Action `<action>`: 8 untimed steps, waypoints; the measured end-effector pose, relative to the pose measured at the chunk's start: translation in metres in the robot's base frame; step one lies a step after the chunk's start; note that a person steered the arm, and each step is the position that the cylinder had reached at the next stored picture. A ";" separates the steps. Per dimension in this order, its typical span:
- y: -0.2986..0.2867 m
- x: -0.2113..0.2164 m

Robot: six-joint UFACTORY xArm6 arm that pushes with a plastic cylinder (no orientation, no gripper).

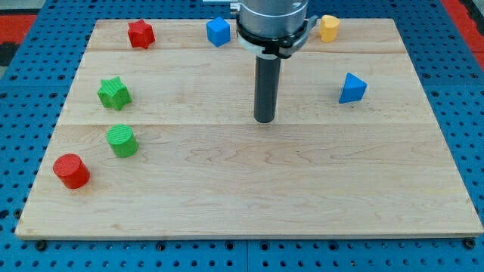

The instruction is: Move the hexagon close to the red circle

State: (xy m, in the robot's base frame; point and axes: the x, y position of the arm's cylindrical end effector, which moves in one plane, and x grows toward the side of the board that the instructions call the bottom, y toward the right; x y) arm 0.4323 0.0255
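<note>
The hexagon (329, 28) is mostly hidden behind the arm. The red circle (71, 171) lies at the view's lower left. My tip (264, 119) rests near the middle of the board, below the hexagon, and far right of the red circle. It touches no block.
A red star (141, 34) is at the top left. A blue cube (218, 32) sits at the top centre, just left of the arm. A blue triangle (352, 88) is at the right. A green star (114, 93) and a green circle (122, 141) are at the left, above the red circle.
</note>
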 end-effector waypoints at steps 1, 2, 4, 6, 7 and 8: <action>0.003 -0.009; 0.008 -0.027; 0.078 -0.075; 0.027 -0.117; -0.053 -0.099; -0.121 -0.093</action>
State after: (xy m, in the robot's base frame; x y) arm 0.3394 -0.0953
